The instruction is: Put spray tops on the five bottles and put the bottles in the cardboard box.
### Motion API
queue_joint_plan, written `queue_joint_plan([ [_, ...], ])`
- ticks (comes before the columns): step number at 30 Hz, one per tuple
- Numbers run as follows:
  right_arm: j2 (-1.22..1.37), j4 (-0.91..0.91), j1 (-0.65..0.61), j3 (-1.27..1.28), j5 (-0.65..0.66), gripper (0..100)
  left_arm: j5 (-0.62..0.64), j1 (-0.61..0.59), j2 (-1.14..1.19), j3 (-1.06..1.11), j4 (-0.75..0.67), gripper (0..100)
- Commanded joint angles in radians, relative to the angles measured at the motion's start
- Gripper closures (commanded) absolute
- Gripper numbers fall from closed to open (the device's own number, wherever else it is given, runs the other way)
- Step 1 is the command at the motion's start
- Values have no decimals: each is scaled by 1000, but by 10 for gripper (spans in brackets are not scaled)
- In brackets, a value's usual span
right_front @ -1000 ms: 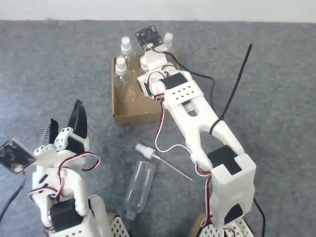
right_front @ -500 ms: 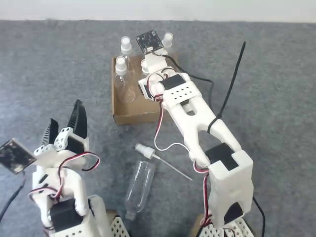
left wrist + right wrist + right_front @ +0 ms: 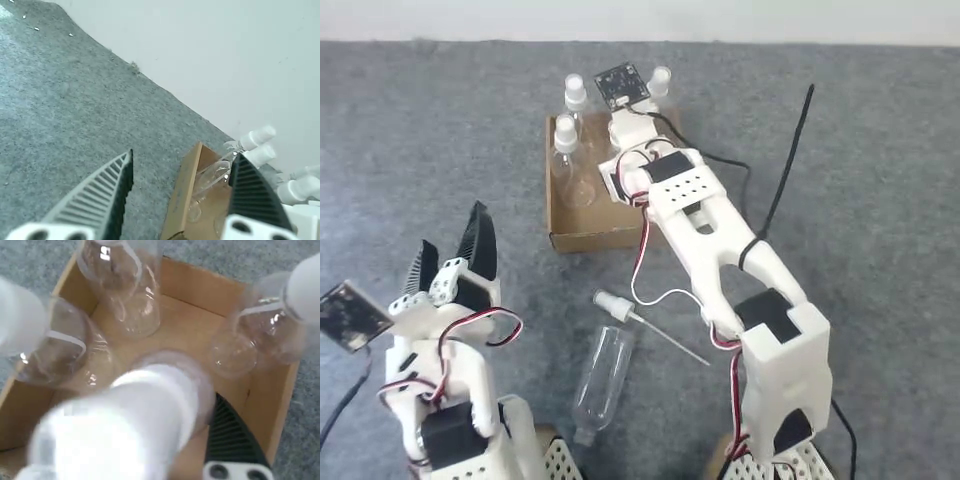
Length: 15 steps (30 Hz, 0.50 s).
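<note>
Capped bottles [image 3: 566,150] stand upright in the cardboard box [image 3: 556,215], which sits at the far middle of the bench [image 3: 880,200]. One is against the box's left wall, and two more stand at its far left and far right corners, each with a white spray top. The right arm [image 3: 720,250] stretches from the near right out over the box, with the right claw [image 3: 625,128] down among the bottles. In the right wrist view a fourth bottle [image 3: 150,405] with a white top is blurred and very close, over the box floor and right by the claw. Whether the claw has hold of it cannot be told.

The left claw [image 3: 453,230] hangs at the near left, spread wide and holding nothing. An uncapped bottle [image 3: 603,378] lies on its side on the near bench between the two arms. A loose spray top [image 3: 614,303] with its thin tube lies just beyond it.
</note>
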Motion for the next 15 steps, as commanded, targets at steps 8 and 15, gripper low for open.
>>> queue_joint_plan([
  [8, -12, 4, 5, -64, -5, 838, -8, -3, -15, -1, -32, 702],
  [15, -12, 74, -5, -98, -5, 705, -8, -3, -15, -1, -32, 702],
])
